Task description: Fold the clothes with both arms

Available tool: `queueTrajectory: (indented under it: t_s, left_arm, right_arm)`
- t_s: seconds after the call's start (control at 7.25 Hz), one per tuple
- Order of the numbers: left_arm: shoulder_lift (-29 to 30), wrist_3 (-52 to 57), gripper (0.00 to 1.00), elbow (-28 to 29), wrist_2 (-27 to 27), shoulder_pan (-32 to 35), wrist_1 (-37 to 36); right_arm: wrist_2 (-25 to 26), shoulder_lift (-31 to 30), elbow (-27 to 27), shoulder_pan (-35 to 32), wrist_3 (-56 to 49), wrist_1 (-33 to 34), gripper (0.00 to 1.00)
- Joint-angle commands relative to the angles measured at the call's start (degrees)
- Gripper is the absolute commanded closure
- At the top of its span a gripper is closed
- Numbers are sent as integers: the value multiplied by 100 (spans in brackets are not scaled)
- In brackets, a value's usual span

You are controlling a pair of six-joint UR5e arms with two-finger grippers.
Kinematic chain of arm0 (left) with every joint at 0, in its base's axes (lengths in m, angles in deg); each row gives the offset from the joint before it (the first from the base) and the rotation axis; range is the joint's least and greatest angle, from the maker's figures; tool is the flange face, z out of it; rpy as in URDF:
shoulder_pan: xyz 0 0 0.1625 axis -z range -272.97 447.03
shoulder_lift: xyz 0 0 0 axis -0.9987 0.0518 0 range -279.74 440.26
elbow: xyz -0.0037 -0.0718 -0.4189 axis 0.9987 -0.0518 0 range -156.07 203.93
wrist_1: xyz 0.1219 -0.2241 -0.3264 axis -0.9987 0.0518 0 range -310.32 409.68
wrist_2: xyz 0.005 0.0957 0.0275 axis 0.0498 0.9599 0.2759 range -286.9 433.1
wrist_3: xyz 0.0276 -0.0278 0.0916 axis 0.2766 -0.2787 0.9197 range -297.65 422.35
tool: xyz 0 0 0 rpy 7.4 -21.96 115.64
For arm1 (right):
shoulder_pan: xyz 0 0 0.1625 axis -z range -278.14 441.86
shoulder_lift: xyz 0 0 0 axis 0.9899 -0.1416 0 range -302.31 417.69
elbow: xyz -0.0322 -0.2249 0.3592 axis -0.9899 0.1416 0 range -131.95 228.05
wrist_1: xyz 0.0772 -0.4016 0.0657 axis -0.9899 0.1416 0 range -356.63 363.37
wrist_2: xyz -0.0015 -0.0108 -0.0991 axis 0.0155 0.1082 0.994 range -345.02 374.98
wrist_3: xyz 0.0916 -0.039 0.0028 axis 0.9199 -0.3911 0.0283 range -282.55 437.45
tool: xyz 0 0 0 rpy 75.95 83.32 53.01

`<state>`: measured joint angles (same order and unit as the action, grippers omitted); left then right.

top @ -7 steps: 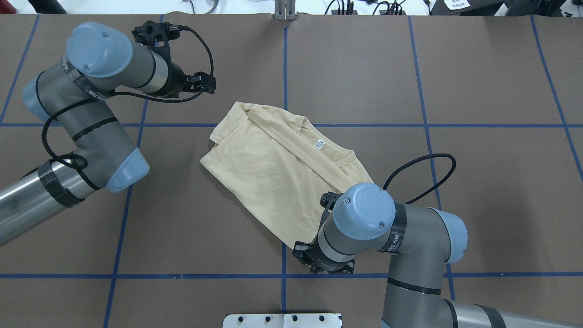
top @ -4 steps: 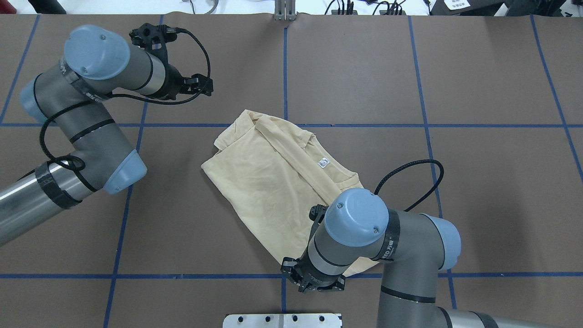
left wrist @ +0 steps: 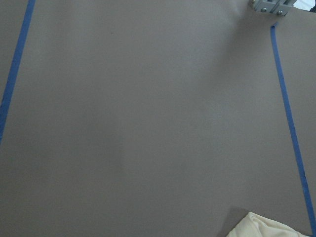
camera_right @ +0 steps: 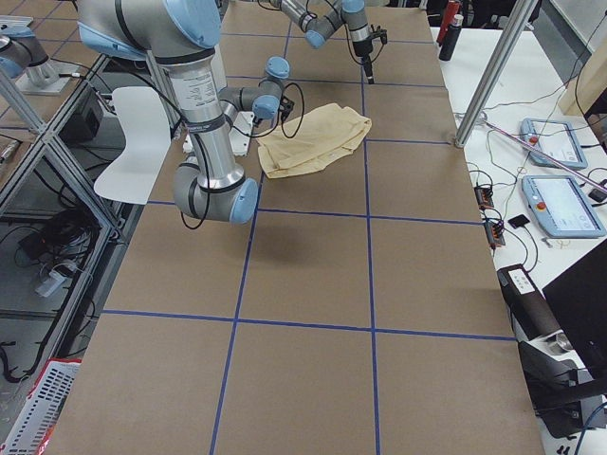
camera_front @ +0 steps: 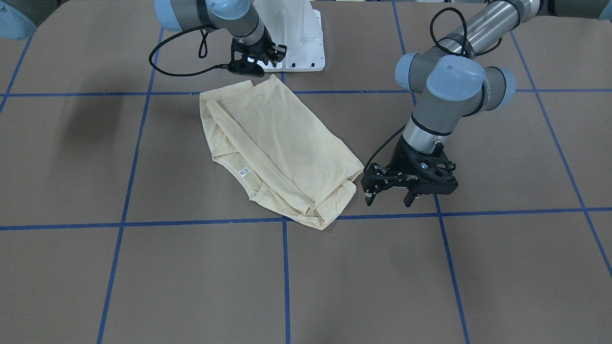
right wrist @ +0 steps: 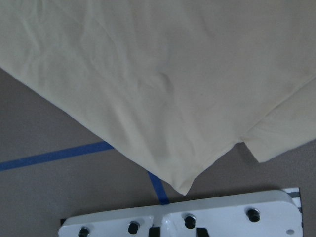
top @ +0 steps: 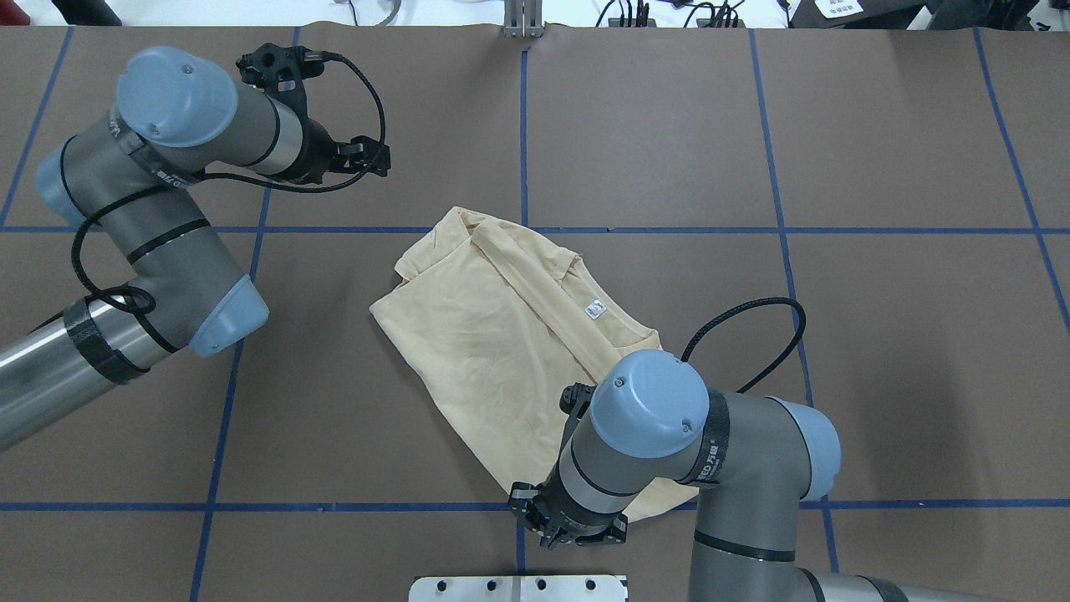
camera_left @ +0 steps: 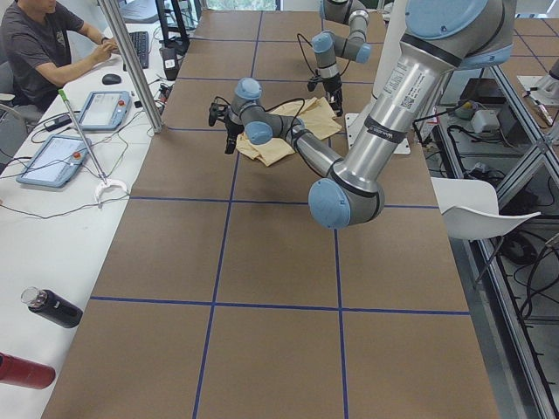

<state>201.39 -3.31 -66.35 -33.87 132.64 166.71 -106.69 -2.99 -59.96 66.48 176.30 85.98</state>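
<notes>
**Two-arm fold: secure both ends before lifting**
The T-shirt [top: 493,334] lies diagonally at mid-counter [top: 836,125], partly folded, label up. The left end effector [camera_front: 388,200] hangs spread and empty near its far end. The right end effector [top: 573,527] sits at the near hem, closure not discernible. Pinch through all layers, then lift evenly.

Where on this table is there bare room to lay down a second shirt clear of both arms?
Bare: the operators'-side table squares across the tape line from the T-shirt, and those outboard of the right arm. Crowded: the middle, with the left gripper beside the shirt's far end and the right gripper by its near corner.
</notes>
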Motion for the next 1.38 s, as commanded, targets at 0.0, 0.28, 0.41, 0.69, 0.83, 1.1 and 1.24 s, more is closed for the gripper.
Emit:
queueTrajectory:
  t_s: [0.0, 0.28, 0.41, 0.69, 0.83, 1.1, 1.24]
  left_arm:
    - [-150, -44, 0, -277, -25, -26, 5]
    - [-388, -132, 0, -586, -339, -166, 30]
    - [-389, -602, 0, -587, -316, -515, 31]
    - [-519, -1421, 1, -578, -98, -1052, 232]
    - [-555, -1581, 5, -561, 165, -1316, 346]
    - [-617, -1574, 8, -490, 177, -1345, 356]
    - [-626, -1565, 8, -403, 177, -1345, 356]
  right_arm:
    - [-58, -40, -10, -576, -41, 9, 0]
    - [-15, -49, -10, -1183, -225, 9, 0]
    - [20, -32, -1, -1499, -322, 9, 0]
    - [82, -31, 16, -2072, -453, 0, 0]
    - [309, -58, 43, -2100, -603, 0, 0]
    - [337, -67, 52, -2135, -674, 0, 0]
    - [346, -67, 43, -2135, -666, 0, 0]
